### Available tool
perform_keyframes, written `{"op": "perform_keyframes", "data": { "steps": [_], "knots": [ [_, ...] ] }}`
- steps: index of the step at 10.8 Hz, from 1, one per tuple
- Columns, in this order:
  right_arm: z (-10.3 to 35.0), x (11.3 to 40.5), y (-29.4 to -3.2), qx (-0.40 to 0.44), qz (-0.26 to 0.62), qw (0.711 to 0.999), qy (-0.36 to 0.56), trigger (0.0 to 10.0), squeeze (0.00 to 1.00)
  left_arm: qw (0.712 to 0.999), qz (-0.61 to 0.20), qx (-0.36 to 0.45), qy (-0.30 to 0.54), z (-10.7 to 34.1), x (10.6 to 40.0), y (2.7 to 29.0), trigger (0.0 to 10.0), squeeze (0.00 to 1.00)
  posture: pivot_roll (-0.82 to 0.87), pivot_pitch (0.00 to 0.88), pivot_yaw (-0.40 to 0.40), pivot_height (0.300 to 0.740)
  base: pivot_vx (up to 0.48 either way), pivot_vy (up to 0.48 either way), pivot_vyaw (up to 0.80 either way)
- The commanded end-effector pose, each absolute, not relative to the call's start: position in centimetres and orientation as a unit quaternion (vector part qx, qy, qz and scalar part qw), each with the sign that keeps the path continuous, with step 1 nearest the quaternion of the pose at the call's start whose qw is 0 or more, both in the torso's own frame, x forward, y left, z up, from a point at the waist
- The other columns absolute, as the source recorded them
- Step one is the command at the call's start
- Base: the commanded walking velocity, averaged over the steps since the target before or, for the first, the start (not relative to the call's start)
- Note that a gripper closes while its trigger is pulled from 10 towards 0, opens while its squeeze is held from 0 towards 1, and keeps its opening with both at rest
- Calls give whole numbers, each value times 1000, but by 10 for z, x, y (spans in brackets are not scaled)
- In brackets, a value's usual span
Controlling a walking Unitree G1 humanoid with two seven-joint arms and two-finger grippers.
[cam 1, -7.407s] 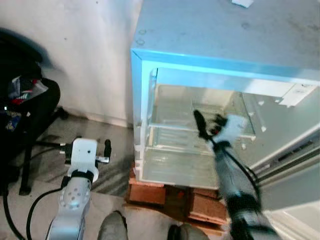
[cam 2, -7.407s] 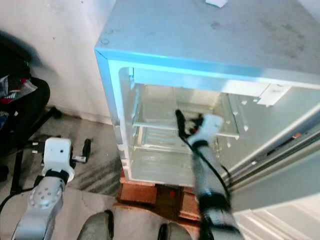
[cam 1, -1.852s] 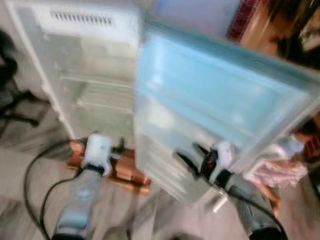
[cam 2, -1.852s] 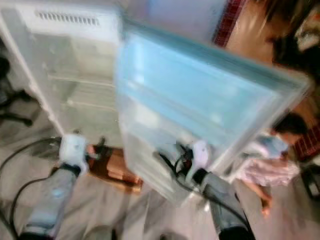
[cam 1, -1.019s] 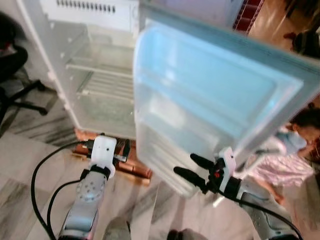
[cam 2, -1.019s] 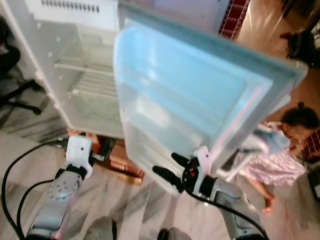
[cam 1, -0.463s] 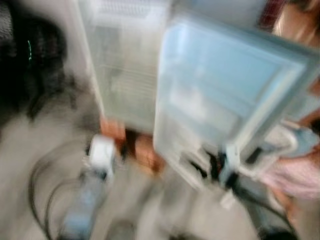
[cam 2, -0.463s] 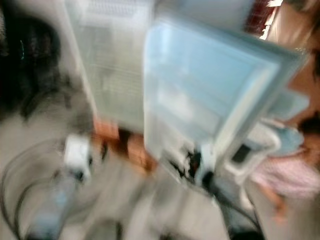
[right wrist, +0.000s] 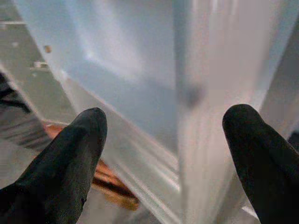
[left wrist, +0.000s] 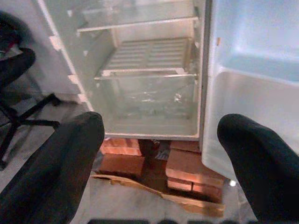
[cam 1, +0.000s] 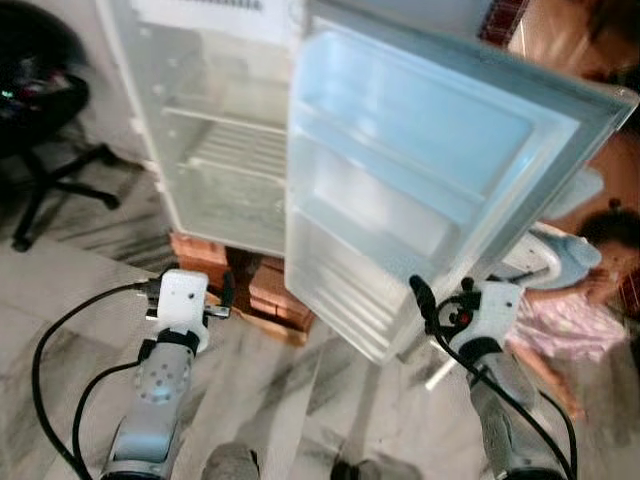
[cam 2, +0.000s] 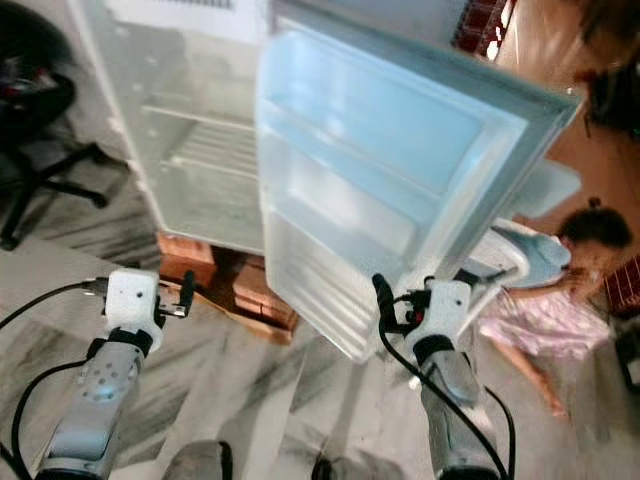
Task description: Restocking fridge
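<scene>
Left gripper [left wrist: 156, 154]: jaws spread, holding nothing, raised low before the fridge [cam 1: 215, 130], facing its open cabinet. Right gripper [right wrist: 163, 154]: jaws spread, holding nothing, close up against the lower outer edge of the fridge door [cam 1: 420, 180]. Bricks [left wrist: 187, 170]: stacked on the floor under the fridge. Fridge: door swung wide open; wire shelf [left wrist: 149, 58] and door racks bare. Office chair [cam 1: 40, 120]: left of the fridge. Person [cam 1: 590, 290]: low on the floor, beyond the door, right of the fridge.
</scene>
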State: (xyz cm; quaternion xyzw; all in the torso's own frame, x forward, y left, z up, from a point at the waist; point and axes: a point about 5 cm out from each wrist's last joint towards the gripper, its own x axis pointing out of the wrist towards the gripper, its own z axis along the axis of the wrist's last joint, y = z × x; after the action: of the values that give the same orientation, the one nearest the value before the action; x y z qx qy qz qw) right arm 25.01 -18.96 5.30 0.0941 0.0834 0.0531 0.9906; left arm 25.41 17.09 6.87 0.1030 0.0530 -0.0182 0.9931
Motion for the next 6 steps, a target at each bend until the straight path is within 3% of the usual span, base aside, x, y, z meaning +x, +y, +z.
{"op": "perform_keyframes", "data": {
  "steps": [1,2,4,6],
  "knots": [
    [50,244,-188,111,79,986,98,10000,0,993,-20,99,54,68,251,170,10000,0,127,75,-59,740,0,0,0],
    [48,241,-195,81,82,988,107,10000,0,993,-20,98,57,66,251,170,10000,0,127,75,-59,740,0,0,0],
    [50,251,-229,49,-23,993,106,10000,0,993,-10,101,67,62,249,171,10000,0,126,67,-67,740,0,0,0],
    [66,271,-230,55,-43,995,73,10000,0,989,22,102,103,49,234,184,10000,0,137,66,-65,740,0,0,0]
  ]
}}
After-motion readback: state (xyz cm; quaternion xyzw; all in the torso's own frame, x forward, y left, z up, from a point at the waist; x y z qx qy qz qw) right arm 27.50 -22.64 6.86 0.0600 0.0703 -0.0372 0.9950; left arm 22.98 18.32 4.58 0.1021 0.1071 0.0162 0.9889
